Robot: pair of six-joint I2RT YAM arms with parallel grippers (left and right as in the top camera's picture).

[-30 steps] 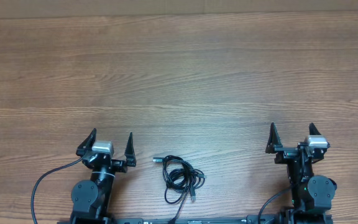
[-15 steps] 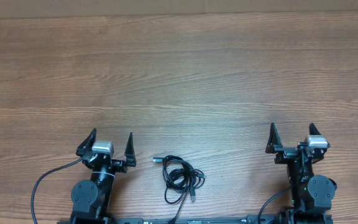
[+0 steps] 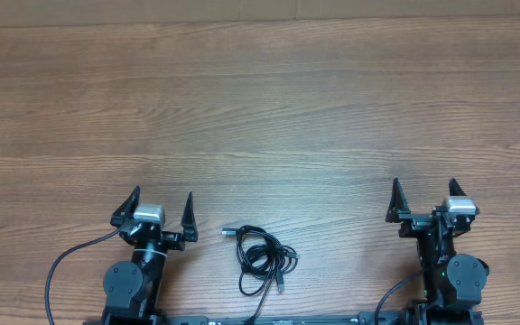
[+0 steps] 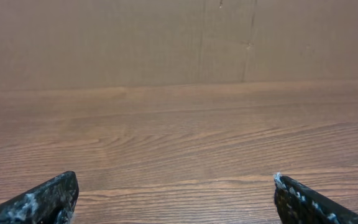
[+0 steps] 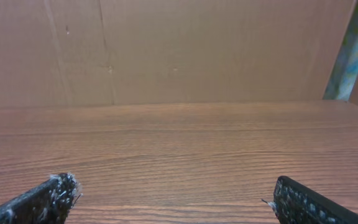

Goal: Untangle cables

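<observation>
Black cables (image 3: 262, 257) lie knotted in small loose coil near table (image 3: 269, 117) front edge, between both arms (closer to left). Left gripper (image 3: 161, 207) spread wide, empty. Right gripper (image 3: 423, 197) likewise. Task apparently unstarted: no strand separated, everything left.

A wood-grain desk (image 3: 260, 108) lies bare-topped. A brown cardboard wall (image 5: 166, 50) stands along its far edge, with a pale greenish post (image 5: 353, 50) toward the right.
</observation>
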